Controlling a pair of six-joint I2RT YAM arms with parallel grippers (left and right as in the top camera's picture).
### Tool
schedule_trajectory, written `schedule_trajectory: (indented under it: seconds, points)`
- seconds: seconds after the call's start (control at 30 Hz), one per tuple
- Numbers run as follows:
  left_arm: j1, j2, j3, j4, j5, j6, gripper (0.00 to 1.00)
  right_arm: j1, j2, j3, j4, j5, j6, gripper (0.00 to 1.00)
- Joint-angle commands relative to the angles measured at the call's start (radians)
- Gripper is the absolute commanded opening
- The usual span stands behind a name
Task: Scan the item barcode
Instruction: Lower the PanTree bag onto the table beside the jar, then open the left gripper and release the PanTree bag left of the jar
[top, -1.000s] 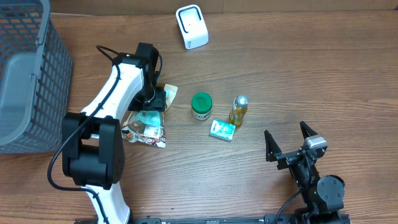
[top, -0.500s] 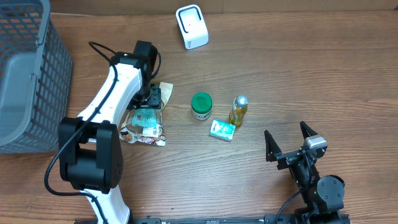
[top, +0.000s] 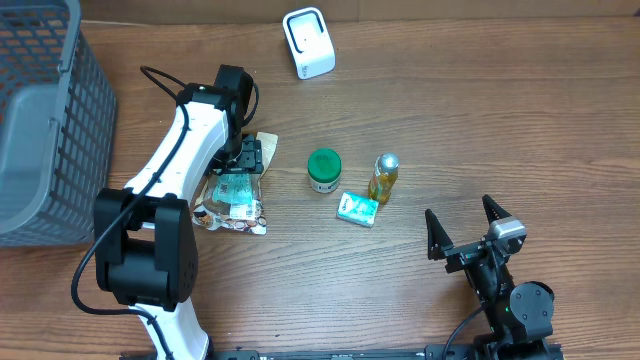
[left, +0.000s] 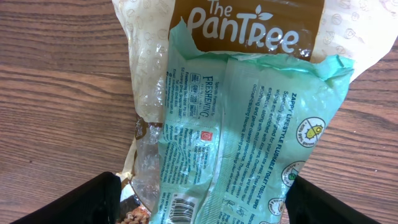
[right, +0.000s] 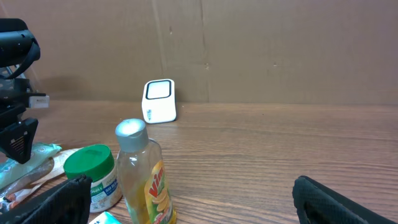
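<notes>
A teal wipes packet (left: 249, 124) lies on a brown-and-clear snack bag (left: 249, 25) on the wooden table, its barcode (left: 186, 208) facing up near the bottom of the left wrist view. My left gripper (left: 199, 205) hangs over it, open, one black finger on each side of the packet. From overhead the left gripper (top: 245, 158) sits at the far end of the packet (top: 235, 188). The white scanner (top: 308, 42) stands at the back. My right gripper (top: 460, 212) rests open and empty at the front right.
A green-lidded jar (top: 323, 170), a small yellow bottle (top: 383, 178) and a small teal box (top: 357, 208) stand mid-table. A grey basket (top: 40, 120) fills the left edge. In the right wrist view the bottle (right: 142, 174) and jar (right: 93, 177) are close ahead, with the scanner (right: 159, 101) behind them.
My left gripper has shifted slightly left and back over the packet and its jaws have spread wider. The right arm has not moved.
</notes>
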Motion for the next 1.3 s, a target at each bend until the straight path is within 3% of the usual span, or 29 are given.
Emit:
schedule_trajectory:
  seconds: [0.0,0.2,0.33,0.6,0.7,0.9,1.0,1.27]
  points:
    - [0.0,0.025,-0.01,0.001,-0.016,-0.01,0.84,-0.003,-0.008,-0.011,0.004,0.01,-0.004,1.0]
    - [0.0,0.064,-0.019,0.004,-0.002,-0.01,0.66,-0.003,-0.008,-0.011,0.004,0.01,-0.004,1.0]
    - [0.0,0.074,-0.019,0.006,0.003,-0.009,0.66,-0.003,-0.008,-0.011,0.004,0.01,-0.004,1.0]
    - [-0.002,0.081,-0.037,0.024,0.011,-0.009,0.54,-0.003,-0.008,-0.011,0.004,0.01,-0.004,1.0]
    - [-0.002,0.081,-0.037,0.026,0.032,-0.009,0.38,-0.003,-0.008,-0.011,0.004,0.01,-0.004,1.0]
    - [-0.002,0.077,-0.023,0.037,0.117,-0.009,0.19,-0.003,-0.008,-0.011,0.004,0.01,-0.005,1.0]
    - [-0.001,0.066,0.0,0.03,0.128,-0.009,0.04,-0.003,-0.008,-0.011,0.004,0.01,-0.004,1.0]
    - [0.0,0.015,0.043,-0.03,0.073,-0.01,0.04,-0.003,-0.008,-0.011,0.004,0.01,-0.004,1.0]
